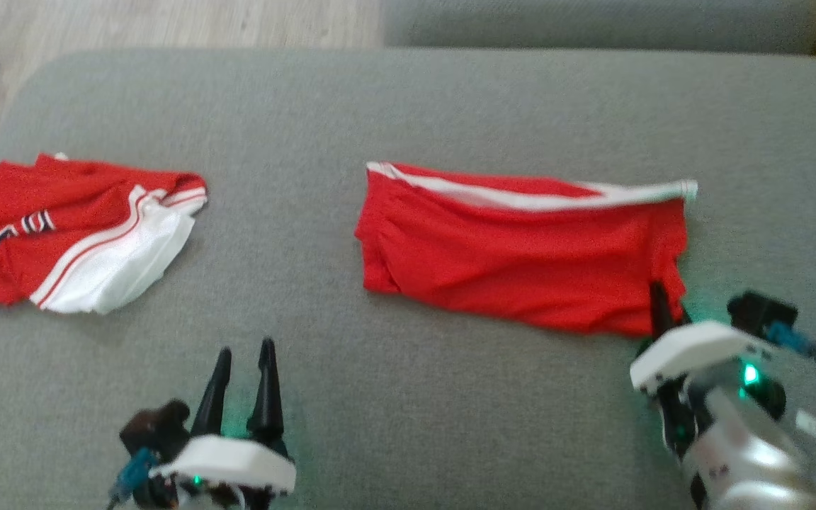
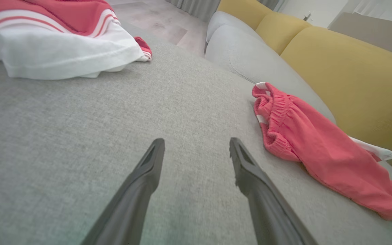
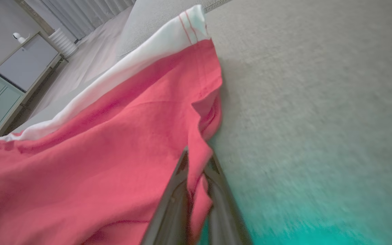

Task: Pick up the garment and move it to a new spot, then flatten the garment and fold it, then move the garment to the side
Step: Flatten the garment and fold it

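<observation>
Grey fabric couch (image 1: 408, 425) spans scene. Pale wood floor (image 1: 167, 21) beyond couch. Yellow cushions (image 2: 345, 78) along couch back. Grey curtains (image 3: 80, 13), pale drawer cabinet (image 3: 26, 61) across floor from couch.

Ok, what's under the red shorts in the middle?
The red shorts lie on the grey cushion; anything else beneath them is hidden by the cloth. At their near corner the right pincer is shut on the fabric.

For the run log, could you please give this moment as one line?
stage: pick-up | right fingers: shut on shorts corner | left fingers: open, empty | jersey: crumpled, at left
</observation>
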Tool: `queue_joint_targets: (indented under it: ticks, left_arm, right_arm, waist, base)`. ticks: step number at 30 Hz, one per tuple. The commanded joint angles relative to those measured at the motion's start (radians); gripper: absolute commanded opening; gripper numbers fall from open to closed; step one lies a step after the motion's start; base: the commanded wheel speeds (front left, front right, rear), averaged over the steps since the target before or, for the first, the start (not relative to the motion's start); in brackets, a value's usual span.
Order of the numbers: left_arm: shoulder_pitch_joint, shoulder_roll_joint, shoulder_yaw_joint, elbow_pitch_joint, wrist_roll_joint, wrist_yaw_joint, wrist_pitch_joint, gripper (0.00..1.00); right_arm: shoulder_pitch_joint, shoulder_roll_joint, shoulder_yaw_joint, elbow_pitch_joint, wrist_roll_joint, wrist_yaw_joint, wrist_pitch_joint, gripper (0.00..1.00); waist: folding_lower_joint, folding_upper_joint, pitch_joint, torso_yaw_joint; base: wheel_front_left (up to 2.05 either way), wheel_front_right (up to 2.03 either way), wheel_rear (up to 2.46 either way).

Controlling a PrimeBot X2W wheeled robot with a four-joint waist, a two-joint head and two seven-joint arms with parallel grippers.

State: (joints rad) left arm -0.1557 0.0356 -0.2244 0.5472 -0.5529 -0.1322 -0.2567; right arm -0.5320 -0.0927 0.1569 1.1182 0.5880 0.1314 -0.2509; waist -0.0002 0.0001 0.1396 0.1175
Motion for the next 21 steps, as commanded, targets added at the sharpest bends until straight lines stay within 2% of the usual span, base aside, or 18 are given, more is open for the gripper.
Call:
queue_joint_targets:
  ticks: [1, 9, 15, 18, 21]
  left_arm:
    - [-0.003, 0.015, 0.037, -0.029, 0.012, 0.002, -0.005, 1.0]
    - [0.071, 0.015, 0.046, -0.04, 0.029, 0.002, -0.005, 1.0]
    - [0.065, 0.015, 0.016, -0.039, 0.029, 0.002, -0.005, 1.0]
    - [0.066, 0.015, -0.003, -0.034, 0.025, 0.002, -0.005, 1.0]
    - [0.068, 0.015, -0.018, -0.028, 0.021, 0.002, -0.005, 1.0]
  right_arm:
    - [0.027, 0.002, 0.027, -0.023, 0.005, -0.001, -0.01, 0.0]
    - [0.11, -0.025, 0.013, -0.116, 0.041, -0.001, -0.011, 0.0]
    - [0.074, -0.008, 0.036, -0.297, -0.009, -0.001, -0.011, 0.0]
    - [0.047, 0.021, 0.087, -0.373, -0.001, -0.001, -0.011, 0.0]
    - [0.03, 0.038, 0.192, -0.411, 0.023, -0.001, -0.011, 0.0]
  waist:
    - [0.0002, -0.0001, -0.052, -0.036]
    - [0.0002, -0.0001, -0.104, -0.05]
    - [0.0002, -0.0001, -0.106, -0.019]
    - [0.0002, -0.0001, -0.108, 0.013]
    - [0.0002, -0.0001, -0.112, 0.057]
  base:
    - [0.0, 0.0, 0.0]
    - [0.0, 0.0, 0.0]
    - [0.0, 0.0, 0.0]
    - [0.0, 0.0, 0.0]
    - [0.0, 0.0, 0.0]
